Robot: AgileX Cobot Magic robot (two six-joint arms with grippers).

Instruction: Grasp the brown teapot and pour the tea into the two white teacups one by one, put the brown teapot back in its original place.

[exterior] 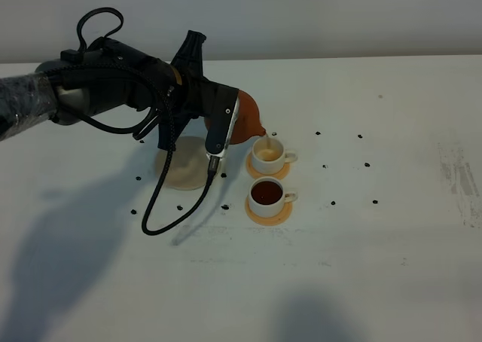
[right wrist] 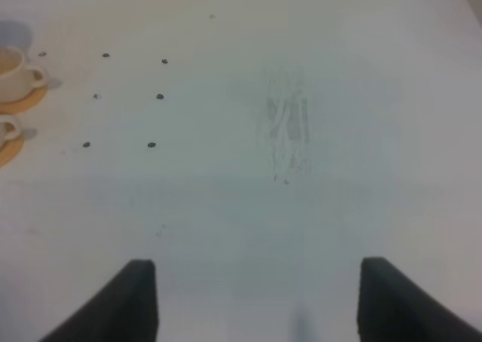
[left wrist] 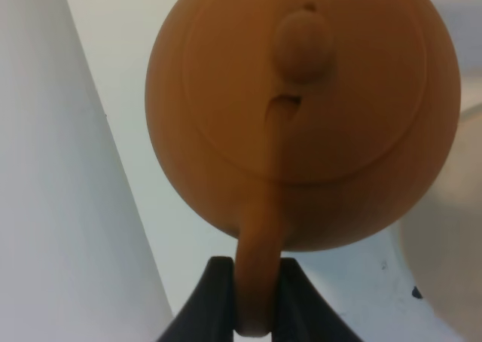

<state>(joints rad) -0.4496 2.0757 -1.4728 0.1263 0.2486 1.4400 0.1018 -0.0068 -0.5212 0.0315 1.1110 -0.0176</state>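
Nearest the high camera, a white teacup (exterior: pixel 266 194) full of dark tea sits on a round orange coaster (exterior: pixel 269 212). Just behind it, a matching smooth cylindrical cup (exterior: pixel 268 155) on its own coaster holds pale liquid. Tilted above that far cup, spout down, hangs the squat matte reddish-brown clay teapot (left wrist: pixel 301 116) with its knobbed lid; the left gripper (left wrist: pixel 254 300) is clamped on its loop handle. Beside it on the white worktop (exterior: pixel 376 267) lies the flat beige saucer (exterior: pixel 184 172). Right gripper (right wrist: pixel 256 300) fingers stand wide apart, holding nothing.
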